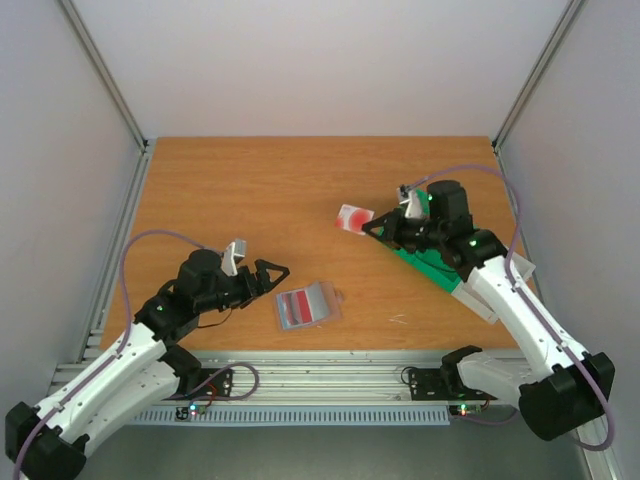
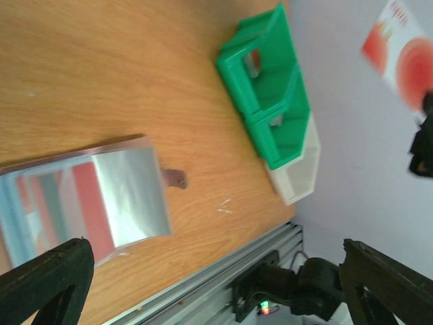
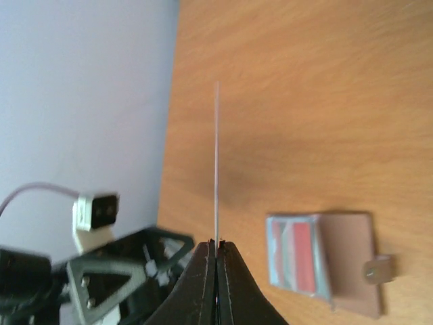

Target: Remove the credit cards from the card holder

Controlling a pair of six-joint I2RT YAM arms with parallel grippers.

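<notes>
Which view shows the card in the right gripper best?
Top external: the whole white-and-red card shows, pinched by the right gripper. Left wrist shows its face larger but blurred; right wrist sees only its thin edge.

A wooden table (image 1: pixel 250 190) is recorded, enclosed by plain pale walls (image 1: pixel 320 60) with metal frame posts (image 1: pixel 100 70) at the rear corners. A ribbed aluminium rail (image 1: pixel 330 372) is fitted along the near edge. A green compartmented tray (image 2: pixel 270 101) is set at the right side, angled, with a white compartment (image 2: pixel 298 172) joined at its nearer end. Faint pale scratches (image 2: pixel 223 206) are noted just beside it.
</notes>
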